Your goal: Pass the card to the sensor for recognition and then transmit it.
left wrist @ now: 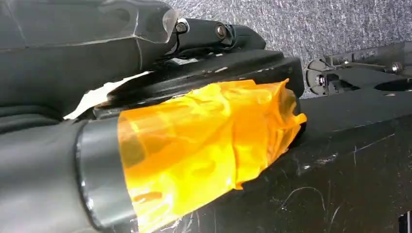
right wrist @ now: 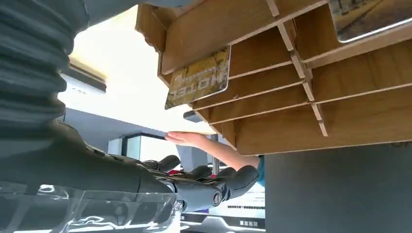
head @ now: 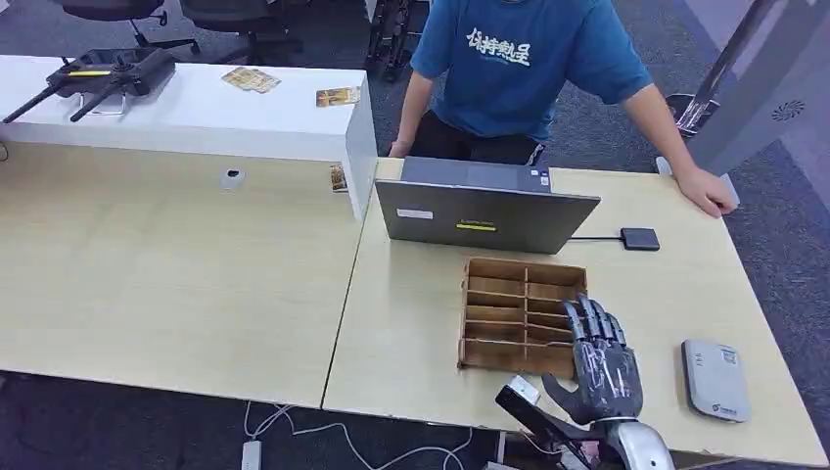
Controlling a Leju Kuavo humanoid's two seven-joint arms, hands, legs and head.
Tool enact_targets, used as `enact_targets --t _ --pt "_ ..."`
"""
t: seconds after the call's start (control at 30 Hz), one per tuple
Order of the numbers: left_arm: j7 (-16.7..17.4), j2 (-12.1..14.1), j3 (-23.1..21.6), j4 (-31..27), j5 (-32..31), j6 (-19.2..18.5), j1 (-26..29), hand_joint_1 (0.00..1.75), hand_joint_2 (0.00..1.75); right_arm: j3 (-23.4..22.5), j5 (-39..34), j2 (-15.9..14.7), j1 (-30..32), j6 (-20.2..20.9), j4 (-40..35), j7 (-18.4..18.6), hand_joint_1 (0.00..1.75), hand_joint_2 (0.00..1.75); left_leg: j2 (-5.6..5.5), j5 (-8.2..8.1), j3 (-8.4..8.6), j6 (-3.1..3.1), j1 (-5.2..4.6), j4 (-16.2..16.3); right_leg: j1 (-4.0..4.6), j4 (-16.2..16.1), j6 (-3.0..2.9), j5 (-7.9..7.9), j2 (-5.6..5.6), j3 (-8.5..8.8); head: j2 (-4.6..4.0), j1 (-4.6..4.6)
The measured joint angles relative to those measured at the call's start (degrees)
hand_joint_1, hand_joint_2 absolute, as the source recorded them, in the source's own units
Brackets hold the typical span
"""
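A wooden slotted box (head: 509, 294) stands on the table in front of the laptop. Among its dividers a yellow card (right wrist: 199, 80) marked HOTEL sits in one slot, and a second card (right wrist: 369, 17) sits in another. A grey-white card sensor (head: 714, 377) lies flat to the right of the box. My right hand (head: 599, 367) hovers at the box's near right corner, holding nothing, its fingers (right wrist: 228, 179) stretched out. My left hand (left wrist: 214, 31) hangs low beside dark body parts with its fingers straight and nothing in them.
A grey laptop (head: 486, 215) stands behind the box, wired to a small dark device (head: 639, 238). A person in a blue shirt (head: 519, 69) sits behind it, one hand (head: 710, 191) on the table. A white shelf (head: 196, 113) at the left carries loose cards (head: 338, 96).
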Motion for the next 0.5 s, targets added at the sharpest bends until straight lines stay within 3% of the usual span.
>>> enact_targets --t 0.5 --pt "0.0 0.0 0.0 0.0 0.1 0.0 0.0 0.0 0.0 -0.2 0.2 0.0 0.1 -0.6 0.0 0.0 0.0 1.75 0.01 0.0 0.01 0.0 0.0 0.0 0.0 0.0 0.0 0.0 0.01 -0.01 0.0 0.0"
